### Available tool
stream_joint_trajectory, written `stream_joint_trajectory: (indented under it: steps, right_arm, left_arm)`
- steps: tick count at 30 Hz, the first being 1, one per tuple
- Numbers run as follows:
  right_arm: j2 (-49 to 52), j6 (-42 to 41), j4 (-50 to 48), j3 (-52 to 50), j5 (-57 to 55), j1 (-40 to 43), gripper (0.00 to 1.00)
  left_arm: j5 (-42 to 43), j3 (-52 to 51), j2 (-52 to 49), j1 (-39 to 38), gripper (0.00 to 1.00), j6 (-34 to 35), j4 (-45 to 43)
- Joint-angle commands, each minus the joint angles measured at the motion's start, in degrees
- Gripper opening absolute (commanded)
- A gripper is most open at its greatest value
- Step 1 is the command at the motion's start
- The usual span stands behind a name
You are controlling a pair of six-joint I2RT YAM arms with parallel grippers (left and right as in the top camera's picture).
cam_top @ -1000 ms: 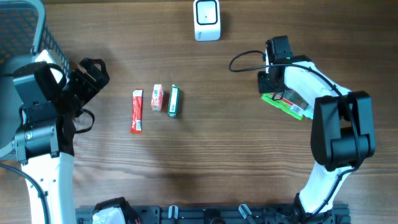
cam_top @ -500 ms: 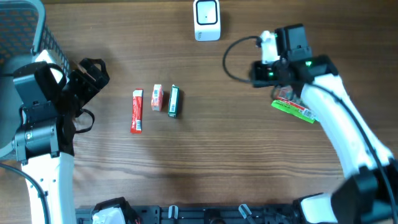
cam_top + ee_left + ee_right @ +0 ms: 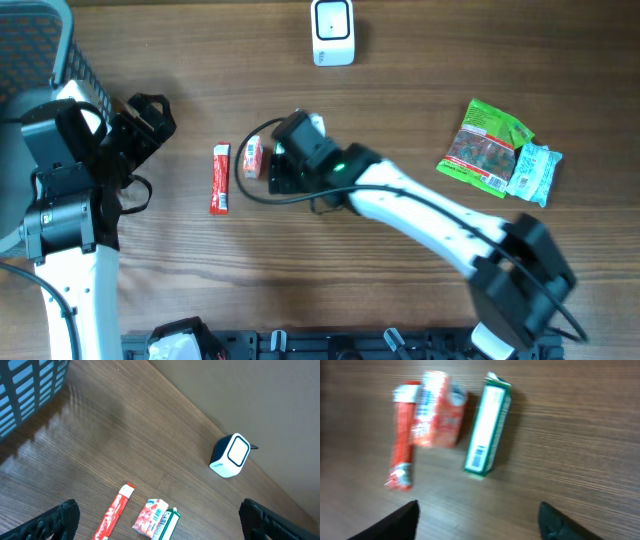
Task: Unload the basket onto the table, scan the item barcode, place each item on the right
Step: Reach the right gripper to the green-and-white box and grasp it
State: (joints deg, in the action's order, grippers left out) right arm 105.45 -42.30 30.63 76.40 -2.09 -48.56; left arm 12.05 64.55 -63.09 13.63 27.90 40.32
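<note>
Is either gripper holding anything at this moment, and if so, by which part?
Nothing is held. The right gripper is open near the green box, with its fingers clear of it. The left gripper is open and empty too.

No words or numbers legible anywhere. Only a barcode [image 3: 478, 455], black bars on the white side of the green box [image 3: 490, 420], any digits blurred. Print on red carton [image 3: 439, 410], red stick [image 3: 401, 440] and pouch [image 3: 485, 145]: unreadable.

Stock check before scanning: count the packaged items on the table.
5: long red stick pack, small red-and-white carton and narrow green box side by side mid-left; green snack bag and pale blue packet at right.
</note>
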Motion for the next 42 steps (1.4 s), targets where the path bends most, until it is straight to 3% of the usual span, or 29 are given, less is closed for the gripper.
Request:
stream_joint_trajectory:
  steps: [1, 7, 13, 28, 36, 42]
  right_arm:
    - [5.4, -4.8, -2.5, 0.9, -10.0, -0.3, 0.70]
    - [10.3, -3.8, -14.4, 0.9, -3.9, -0.3, 0.59]
    - [11.5, -2.7, -15.2, 0.8, -9.4, -0.3, 0.56]
    - [15.2, -2.7, -20.4, 0.7, -9.5, -0.3, 0.51]
    - [15.2, -2.7, -19.8, 0.7, -9.5, -0.3, 0.38]
    - [15.2, -2.8, -19.2, 0.7, -9.5, -0.3, 0.38]
  left_arm:
    - [0.1, 0.0, 0.1, 0.3, 1.00, -0.7, -0.1]
    - [0.1, 0.0, 0.1, 0.3, 1.00, -0.7, -0.1]
    - [0.1, 0.0, 0.1, 0.3, 1.00, -0.7, -0.1]
    - [0.1, 0.0, 0.1, 0.3, 1.00, -0.7, -0.1]
    - [0.1, 0.0, 0.1, 0.3, 1.00, -0.7, -0.1]
    - [0.1, 0.0, 0.1, 0.3, 1.00, -0.7, -0.1]
